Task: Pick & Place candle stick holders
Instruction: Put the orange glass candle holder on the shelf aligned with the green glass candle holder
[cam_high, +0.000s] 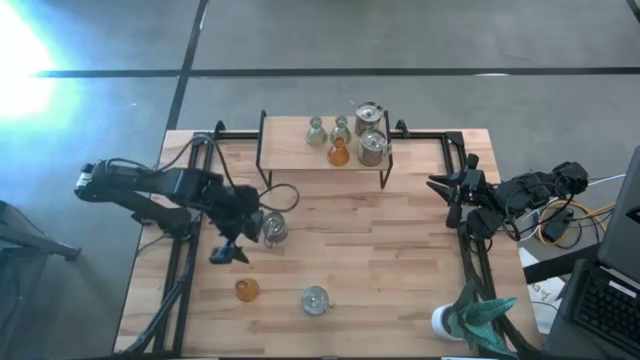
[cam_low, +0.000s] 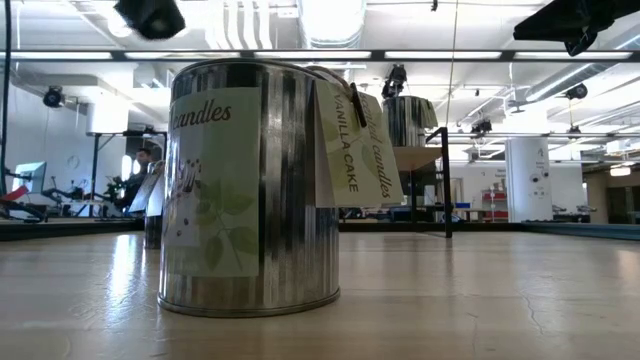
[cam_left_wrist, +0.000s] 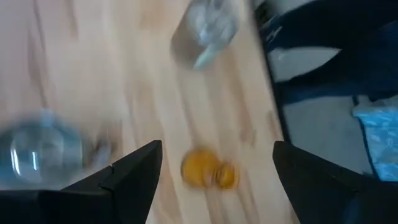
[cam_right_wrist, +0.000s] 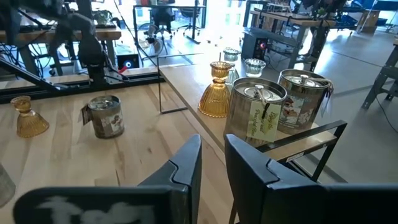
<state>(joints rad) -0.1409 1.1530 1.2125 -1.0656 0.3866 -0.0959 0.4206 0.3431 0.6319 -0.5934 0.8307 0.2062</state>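
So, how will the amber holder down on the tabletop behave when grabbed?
The amber holder looks like glass, probably slick and breakable. Its flared base narrows upward, so it likely resists tipping, but the open left claw may slide off.

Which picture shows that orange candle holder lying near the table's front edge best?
The left wrist view: the orange holder sits large between the open left claw fingers. The high view shows it small; the right wrist view shows it far off; the low view doesn't show it.
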